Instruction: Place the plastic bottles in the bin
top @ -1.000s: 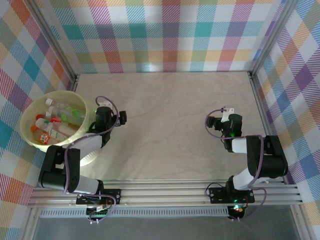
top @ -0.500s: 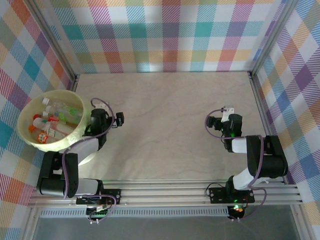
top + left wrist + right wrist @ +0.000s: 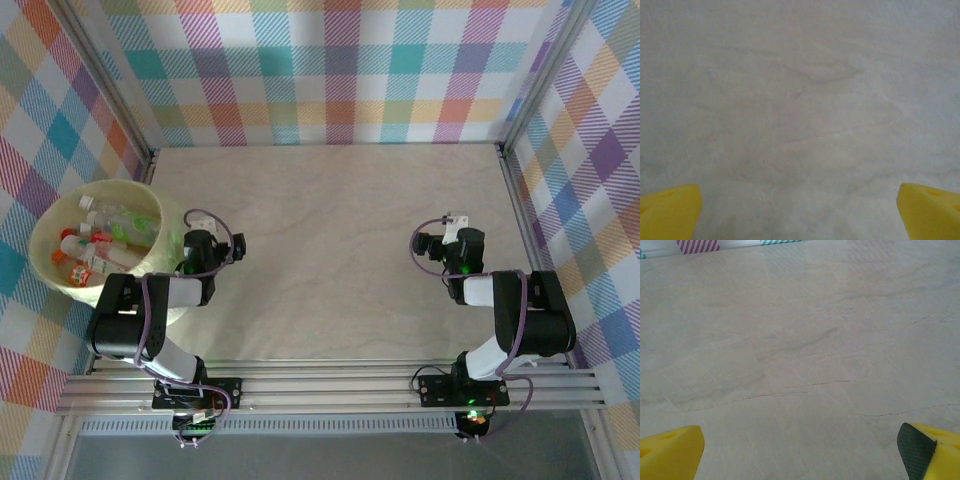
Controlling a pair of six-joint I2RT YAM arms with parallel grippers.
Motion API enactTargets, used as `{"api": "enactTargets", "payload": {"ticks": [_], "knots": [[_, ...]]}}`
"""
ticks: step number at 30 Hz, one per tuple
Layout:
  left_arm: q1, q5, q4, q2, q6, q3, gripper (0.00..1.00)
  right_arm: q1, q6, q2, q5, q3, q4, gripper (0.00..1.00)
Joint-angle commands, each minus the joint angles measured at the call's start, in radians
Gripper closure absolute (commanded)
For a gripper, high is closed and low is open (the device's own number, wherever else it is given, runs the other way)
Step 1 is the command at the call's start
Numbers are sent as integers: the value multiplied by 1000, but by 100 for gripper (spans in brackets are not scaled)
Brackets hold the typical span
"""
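The bottles [image 3: 100, 240] lie heaped inside the bin [image 3: 100, 186], which sits at the left edge of the table [image 3: 340, 220], close beside the left arm; the left gripper [image 3: 800, 215], just right of the bin, has its yellow fingertips [image 3: 667, 210] spread wide over bare table, holding nothing. The right gripper [image 3: 800, 452] is well apart on the right side; it too is spread wide and empty, pointing toward the far wall [image 3: 697, 245].

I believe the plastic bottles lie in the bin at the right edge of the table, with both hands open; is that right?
Not quite: the top external view shows the bin at the left edge of the table. The plastic bottles do lie in it, and the left hand and right hand are open.
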Motion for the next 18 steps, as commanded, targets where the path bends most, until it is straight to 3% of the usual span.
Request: {"api": "enactTargets", "payload": {"ticks": [1, 18], "knots": [[-7, -39, 126, 18, 25, -20, 0, -6, -22, -4, -19, 4, 45, 0], [-12, -2, 94, 20, 48, -1, 0, -6, -24, -3, -23, 7, 42, 0]]}}
